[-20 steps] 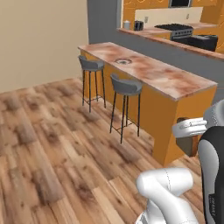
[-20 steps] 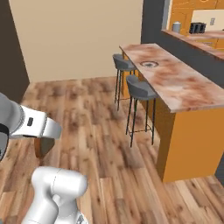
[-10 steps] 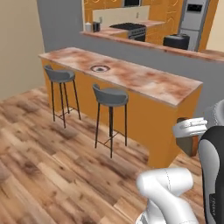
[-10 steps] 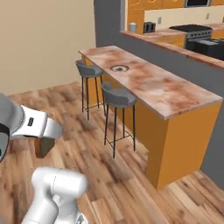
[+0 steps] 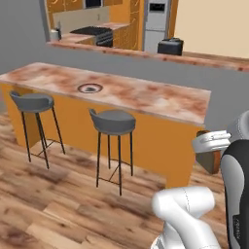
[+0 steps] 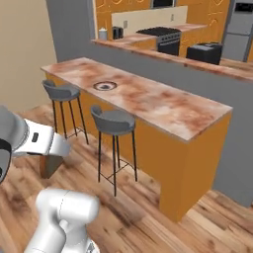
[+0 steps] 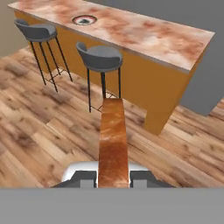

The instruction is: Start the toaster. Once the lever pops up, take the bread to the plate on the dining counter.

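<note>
My gripper [image 7: 113,177] is shut on the bread [image 7: 113,139], a brown slice seen edge-on between the two fingertips [image 7: 85,177]. In the left base view the bread [image 5: 211,158] hangs under the white hand at the right; in the right base view the bread [image 6: 48,166] hangs at the left, above the wooden floor. The plate [image 5: 90,88] [image 6: 105,85] [image 7: 84,19] lies on the marbled dining counter [image 5: 160,99] [image 6: 163,106] [image 7: 157,39], far ahead of the gripper. The dark toaster [image 5: 170,46] [image 6: 203,52] stands on the back ledge beyond it.
Two grey bar stools [image 5: 112,122] [image 5: 32,102] [image 6: 113,121] [image 7: 100,57] stand on the wooden floor in front of the counter's orange side. A grey wall with a stone ledge [image 5: 204,61] runs behind the counter. A stove [image 6: 159,32] sits in the kitchen beyond.
The whole scene has shifted in both base views, so the base has turned; the dining counter now lies broadside ahead and nearer. The bread stays in the shut gripper.
</note>
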You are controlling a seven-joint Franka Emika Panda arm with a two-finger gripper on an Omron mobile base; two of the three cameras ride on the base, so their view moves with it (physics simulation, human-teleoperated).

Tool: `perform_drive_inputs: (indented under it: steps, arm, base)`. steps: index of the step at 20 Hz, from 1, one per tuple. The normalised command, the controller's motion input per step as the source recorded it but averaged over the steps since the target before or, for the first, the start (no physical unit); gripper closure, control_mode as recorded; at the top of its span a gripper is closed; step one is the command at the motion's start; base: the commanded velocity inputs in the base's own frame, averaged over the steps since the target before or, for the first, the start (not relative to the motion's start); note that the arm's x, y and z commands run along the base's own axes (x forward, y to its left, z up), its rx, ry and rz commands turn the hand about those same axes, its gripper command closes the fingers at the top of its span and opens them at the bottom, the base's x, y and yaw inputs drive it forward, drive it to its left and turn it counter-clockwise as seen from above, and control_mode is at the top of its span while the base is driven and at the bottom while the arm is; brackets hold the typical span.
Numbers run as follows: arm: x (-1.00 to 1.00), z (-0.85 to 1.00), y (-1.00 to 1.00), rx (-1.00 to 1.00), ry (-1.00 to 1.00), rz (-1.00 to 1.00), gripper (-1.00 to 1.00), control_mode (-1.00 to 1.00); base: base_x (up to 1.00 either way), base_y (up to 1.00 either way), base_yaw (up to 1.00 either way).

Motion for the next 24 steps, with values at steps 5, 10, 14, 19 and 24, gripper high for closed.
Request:
perform_drive_inputs:
  steps: [5,10,14,19,24]
  arm:
    - [0.00,0.00,0.00,0.00,0.00,0.00,1.00,1.00]
    - [0.00,0.00,0.00,0.00,0.00,0.00,1.00,1.00]
    - [0.00,0.00,0.00,0.00,0.00,0.00,1.00,1.00]
    - [0.00,0.00,0.00,0.00,0.00,0.00,1.00,1.00]
    - [0.00,0.00,0.00,0.00,0.00,0.00,1.00,1.00]
  base:
    - [0.52,1.00,-0.49]
    - [0.45,1.00,-0.48]
    - [0.16,1.00,-0.42]
    - [0.00,0.90,-0.37]
    - [0.03,0.91,-0.33]
